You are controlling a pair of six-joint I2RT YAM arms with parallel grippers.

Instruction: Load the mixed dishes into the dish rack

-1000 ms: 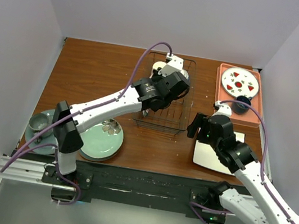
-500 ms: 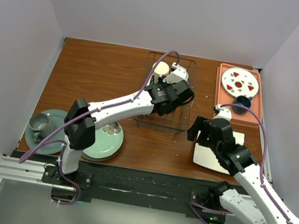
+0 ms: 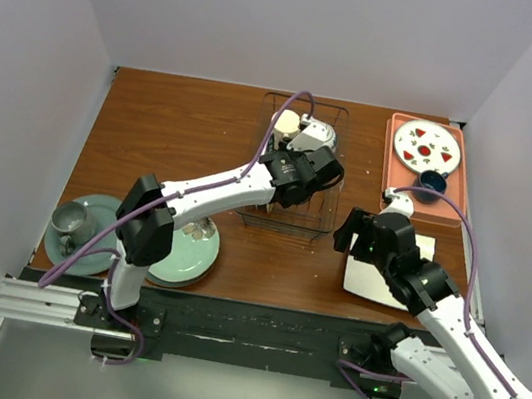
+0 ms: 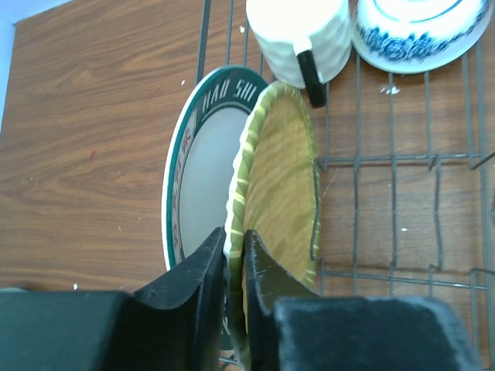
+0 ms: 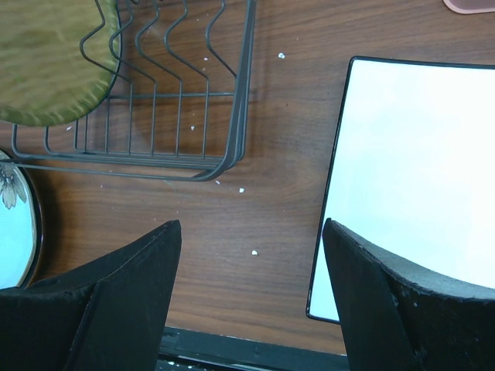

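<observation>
Top external: the left arm reaches over the dish rack, with its wrist above the middle. The cream mug sits at the rack's far end. The teal-blue plate lies flat on the counter, near-left and outside the rack. The white square plate lies near-right, with the right gripper hovering at its left edge.

Left wrist: the left gripper has its jaws nearly together, one either side of the rim of the yellow-green plate. I cannot tell whether they are pinching it or just clear of it. That plate stands on edge in the rack, beside the white plate with dark patterned rim, which is also on edge. The small blue-white patterned bowl sits next to the mug.

Right wrist: the jaws are wide apart with nothing between them, over bare counter. The square plate's dark edge is just inside the right finger.

Step in hand, as I judge it: seating the green plate in its slot.

- **Left arm:** the next move needs a clean release and a straight lift so the plate doesn't tip.
- **Right arm:** it has to get a finger under the flat square plate's edge, which is awkward on a smooth counter.

Several dishes are left to load.
</observation>
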